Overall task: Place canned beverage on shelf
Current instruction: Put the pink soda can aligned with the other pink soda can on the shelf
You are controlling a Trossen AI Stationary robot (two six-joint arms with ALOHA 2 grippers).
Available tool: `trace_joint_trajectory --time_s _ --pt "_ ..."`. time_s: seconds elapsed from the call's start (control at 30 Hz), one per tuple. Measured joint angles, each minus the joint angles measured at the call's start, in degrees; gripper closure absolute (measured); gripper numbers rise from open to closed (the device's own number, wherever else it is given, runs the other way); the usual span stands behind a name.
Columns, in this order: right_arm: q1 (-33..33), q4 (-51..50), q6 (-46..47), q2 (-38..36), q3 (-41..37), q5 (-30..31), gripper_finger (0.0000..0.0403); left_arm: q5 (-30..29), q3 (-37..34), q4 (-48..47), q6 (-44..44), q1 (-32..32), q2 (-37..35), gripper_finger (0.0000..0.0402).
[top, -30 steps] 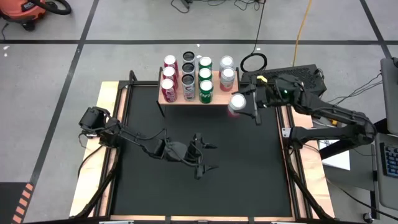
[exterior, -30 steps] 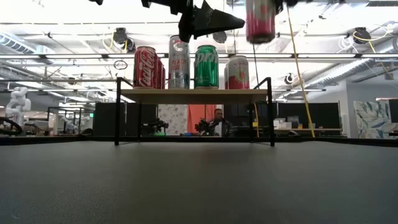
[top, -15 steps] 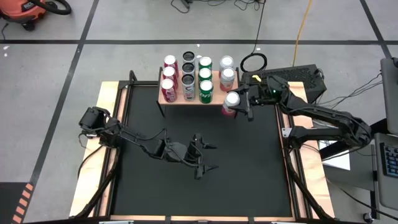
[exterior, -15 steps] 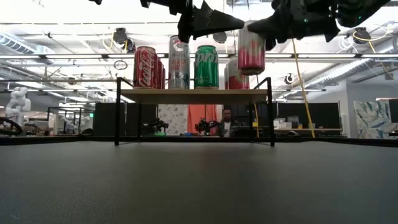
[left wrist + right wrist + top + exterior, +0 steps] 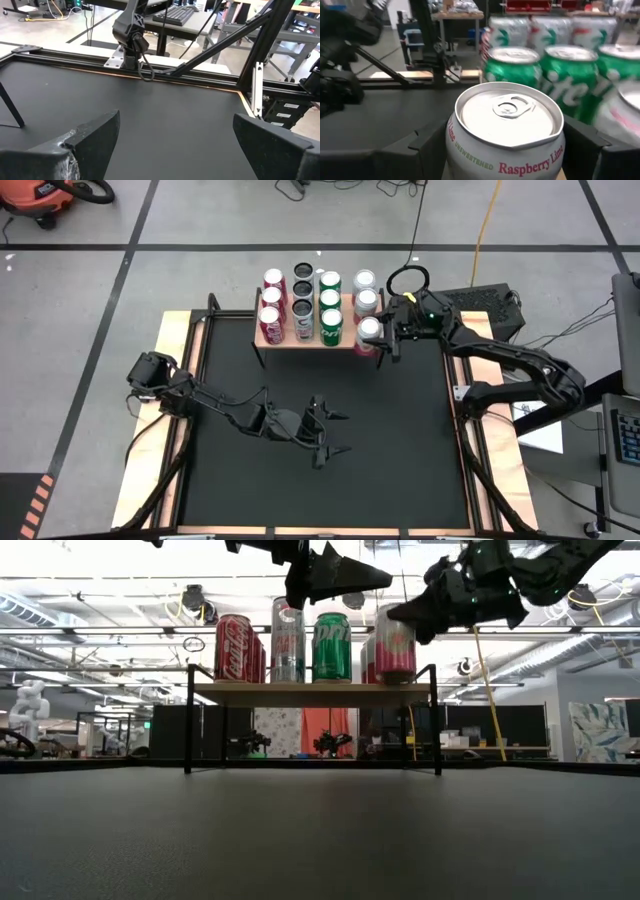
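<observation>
The shelf (image 5: 281, 339) (image 5: 300, 692), a small light-wood board on black legs, stands at the table's far edge. Several red, silver, green and pink cans stand on it in rows. My right gripper (image 5: 377, 337) is shut on a pink-and-white "Raspberry Lime" can (image 5: 369, 332) (image 5: 396, 645) over the board's near right corner. The can's base is level with the board top; whether it stands on the board, I cannot tell. My left gripper (image 5: 345, 432) (image 5: 175, 135) hangs open above the middle of the table, with nothing between its fingers. My right gripper pinches the can's side wall (image 5: 470, 150) just below the rim, one finger on each side (image 5: 427, 142). The fingers come level from the table's right side. The can is upright, tab end (image 5: 507, 107) up, next to the green cans (image 5: 570, 75).
The black mat (image 5: 330, 490) lies bare in front of the shelf. Wooden strips (image 5: 180, 420) and black rails (image 5: 190, 80) frame the table. A red cola can (image 5: 233, 647) stands at the shelf's left end. Cables lie on the floor beyond the far edge.
My right gripper has come down and gone toward the table's far left, onto the shelf's right near corner, rolling slightly. The can went with it, upright, from well above the shelf cans down to their level.
</observation>
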Motion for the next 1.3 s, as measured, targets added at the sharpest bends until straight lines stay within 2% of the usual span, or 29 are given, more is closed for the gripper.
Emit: trace_joint_trajectory --time_s 0.43,0.53,0.67,1.3 --pt "-3.12 1.58 0.89 1.35 0.26 -5.70 0.0131 -0.02 0.00 -0.04 0.22 0.00 0.02 0.0016" --pt "-3.26 0.20 1.23 1.82 2.15 -6.20 0.0131 -0.02 0.00 -0.02 0.24 0.00 0.02 0.0016" --pt "-3.40 -3.86 0.64 3.02 5.83 -10.18 0.0131 -0.02 0.00 -0.02 0.30 0.00 0.02 0.0016" --pt "-4.63 -5.41 -3.48 6.57 6.56 -10.11 0.0131 -0.02 0.00 -0.28 0.09 0.00 0.02 0.0016"
